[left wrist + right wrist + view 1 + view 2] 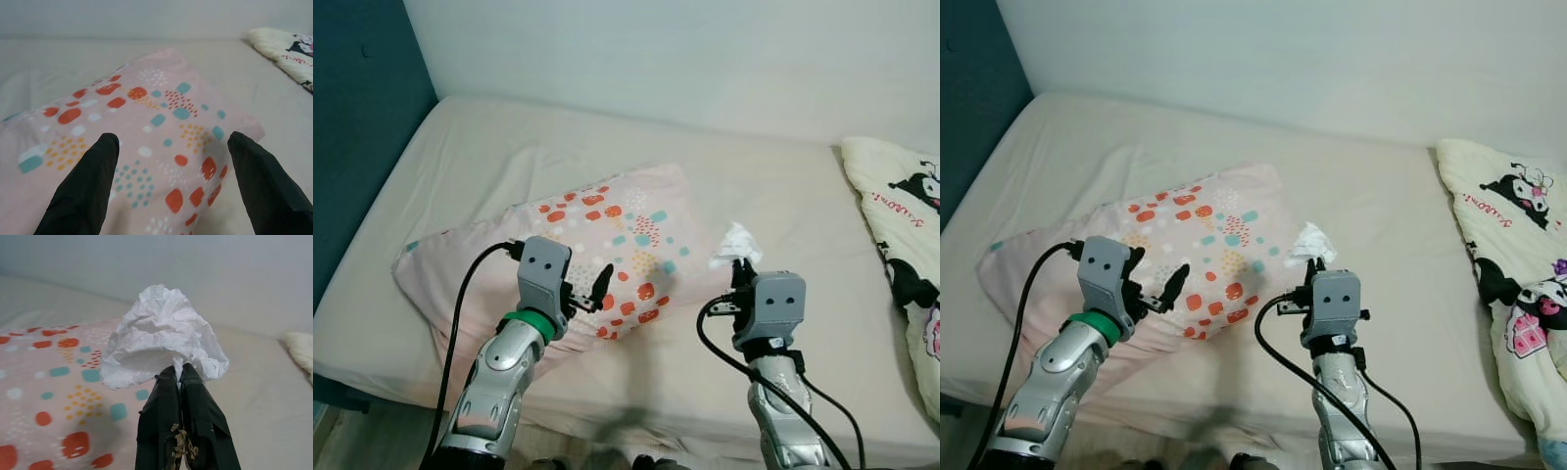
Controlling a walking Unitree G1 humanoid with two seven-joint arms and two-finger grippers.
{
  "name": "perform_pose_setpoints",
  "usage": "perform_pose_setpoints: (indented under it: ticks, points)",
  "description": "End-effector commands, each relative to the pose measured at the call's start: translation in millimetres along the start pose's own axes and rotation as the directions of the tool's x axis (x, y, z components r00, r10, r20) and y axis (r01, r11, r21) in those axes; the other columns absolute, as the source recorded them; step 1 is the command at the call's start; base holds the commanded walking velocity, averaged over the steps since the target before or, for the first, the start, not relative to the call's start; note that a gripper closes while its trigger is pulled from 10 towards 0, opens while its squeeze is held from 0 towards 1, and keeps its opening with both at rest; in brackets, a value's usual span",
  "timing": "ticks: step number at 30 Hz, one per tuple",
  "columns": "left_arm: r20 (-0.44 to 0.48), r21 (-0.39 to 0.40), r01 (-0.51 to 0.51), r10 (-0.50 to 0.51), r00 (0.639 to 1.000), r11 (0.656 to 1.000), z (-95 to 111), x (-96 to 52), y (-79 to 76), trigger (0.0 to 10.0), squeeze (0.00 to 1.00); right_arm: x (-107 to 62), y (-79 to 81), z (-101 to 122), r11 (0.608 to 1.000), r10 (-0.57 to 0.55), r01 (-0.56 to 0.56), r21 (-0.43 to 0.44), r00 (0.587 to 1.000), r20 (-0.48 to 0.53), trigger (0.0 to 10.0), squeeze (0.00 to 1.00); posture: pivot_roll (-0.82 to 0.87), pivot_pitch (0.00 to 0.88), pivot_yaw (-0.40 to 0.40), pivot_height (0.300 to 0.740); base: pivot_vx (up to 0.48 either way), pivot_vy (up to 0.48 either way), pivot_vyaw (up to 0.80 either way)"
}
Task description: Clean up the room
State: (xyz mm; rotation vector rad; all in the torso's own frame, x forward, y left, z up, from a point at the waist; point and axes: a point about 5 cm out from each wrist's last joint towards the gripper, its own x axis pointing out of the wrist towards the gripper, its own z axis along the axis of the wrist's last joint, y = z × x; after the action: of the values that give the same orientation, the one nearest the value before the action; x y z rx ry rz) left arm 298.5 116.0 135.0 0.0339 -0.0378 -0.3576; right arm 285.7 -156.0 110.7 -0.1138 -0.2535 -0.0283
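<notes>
Right gripper (pixel 180 377) pinches a crumpled tissue (pixel 164 340) above the bed (pixel 489 157).

The tissue is white, thin and heavily creased, bunched into a loose puffed cup with an open hollow on one side; its lower edge is clamped between the two black fingers, which are pressed tightly together. It is held up in the air just beside the near corner of the pillow (pixel 607 245), over the beige sheet. The pillow is pale pink with orange, teal and white blotches and dots, lying flat on the middle of the bed. The left gripper (pixel 171 161) hovers low over the pillow's near edge with its fingers spread wide apart and nothing between them. A cream blanket (pixel 1503 255) printed with black cartoon figures lies along the right side of the bed.
</notes>
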Motion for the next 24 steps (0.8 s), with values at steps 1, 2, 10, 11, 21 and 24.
perform_pose_setpoints:
  ticks: [1,2,10,11,21,24]
  points:
    - [-0.033,-0.002,-0.003,0.003,0.999,1.000,-9.6,-4.0,-1.4,10.0,0.00,-3.7,-0.6,-3.4,1.000,0.003,-0.003,0.013,1.000,-0.024,10.0,0.00,0.02,0.088,-0.043,0.735,-0.296,0.000,0.00]
    - [-0.033,-0.002,-0.003,0.003,0.999,1.000,-9.6,-4.0,-1.4,10.0,0.00,-3.7,-0.6,-3.4,1.000,0.003,-0.003,0.013,1.000,-0.024,10.0,0.00,0.02,0.088,-0.043,0.735,-0.296,0.000,0.00]
    - [-0.028,0.005,-0.009,0.009,1.000,1.000,-9.9,-2.8,-1.2,10.0,0.00,-3.1,1.1,-2.5,1.000,0.013,-0.013,0.021,1.000,-0.029,10.0,0.00,0.03,0.095,-0.042,0.735,-0.293,0.000,0.00]
    - [-0.028,0.006,-0.009,0.009,1.000,1.000,-10.0,-2.7,-1.0,10.0,0.00,-3.3,0.8,-2.6,1.000,0.012,-0.011,0.024,0.999,-0.030,10.0,0.00,0.03,0.095,-0.042,0.735,-0.285,0.000,0.00]
    - [-0.030,0.010,-0.011,0.012,0.999,1.000,-10.0,-2.6,0.3,10.0,0.00,-3.7,1.2,-2.6,0.999,0.011,-0.009,0.044,0.999,-0.034,10.0,0.00,0.03,0.096,-0.038,0.735,-0.285,0.000,0.00]
    - [-0.030,0.011,-0.012,0.012,0.999,1.000,-9.8,-2.5,0.7,10.0,0.00,-3.1,2.3,-2.4,0.999,0.013,-0.012,0.048,0.999,-0.035,10.0,0.00,0.03,0.095,-0.038,0.735,-0.285,0.000,0.00]
